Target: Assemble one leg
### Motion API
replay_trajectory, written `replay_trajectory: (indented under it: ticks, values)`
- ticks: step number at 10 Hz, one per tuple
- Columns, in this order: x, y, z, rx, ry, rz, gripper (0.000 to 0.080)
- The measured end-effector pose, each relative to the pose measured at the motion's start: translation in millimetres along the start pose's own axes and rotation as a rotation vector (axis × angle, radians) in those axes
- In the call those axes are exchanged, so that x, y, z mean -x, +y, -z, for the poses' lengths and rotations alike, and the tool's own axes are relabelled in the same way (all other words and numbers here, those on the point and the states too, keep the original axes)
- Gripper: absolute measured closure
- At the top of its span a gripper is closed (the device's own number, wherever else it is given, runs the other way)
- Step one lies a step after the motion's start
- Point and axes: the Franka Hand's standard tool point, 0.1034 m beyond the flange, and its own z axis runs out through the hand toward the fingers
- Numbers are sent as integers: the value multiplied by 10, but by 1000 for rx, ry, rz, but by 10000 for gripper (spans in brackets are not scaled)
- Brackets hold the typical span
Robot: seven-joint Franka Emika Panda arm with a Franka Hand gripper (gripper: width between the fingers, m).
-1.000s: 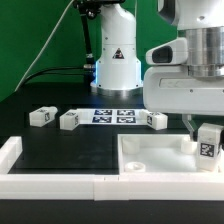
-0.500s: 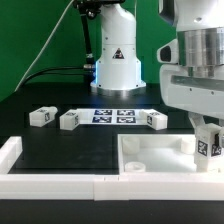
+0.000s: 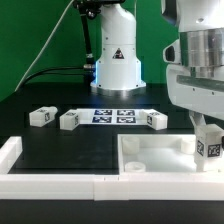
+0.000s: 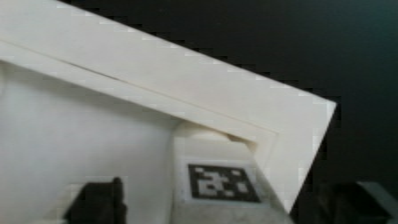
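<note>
My gripper (image 3: 207, 132) is opening around one leg (image 3: 208, 148), a small white block with a black-and-white tag, upright at the near right corner of the white tray (image 3: 150, 158) in the exterior view. In the wrist view the leg (image 4: 224, 182) is between my dark fingers (image 4: 98, 200), just by the tray's corner (image 4: 267, 125); the gripper (image 4: 228, 208) sits round its upper part. I cannot tell whether the leg touches the tray. Three more legs (image 3: 41, 116) (image 3: 69, 120) (image 3: 155, 120) lie on the black table behind the tray.
The marker board (image 3: 113, 116) lies among the loose legs, in front of the robot's base (image 3: 115, 65). Long white border bars (image 3: 50, 185) run along the front and the exterior view's left (image 3: 10, 150).
My gripper has stayed almost in place with the leg, by the tray's corner.
</note>
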Motion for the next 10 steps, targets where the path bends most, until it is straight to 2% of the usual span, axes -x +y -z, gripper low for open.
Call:
replay_trajectory:
  ticks: [1,3,4,6,10]
  values:
    - [9,-1,-1,0,0,52,177]
    - [36,-11,0,2,3,330,155]
    - [39,-12,2,7,6,485,151]
    - [-58,-9,14,7,8,770,150]
    - [-139,-34,31,9,22,1163,150]
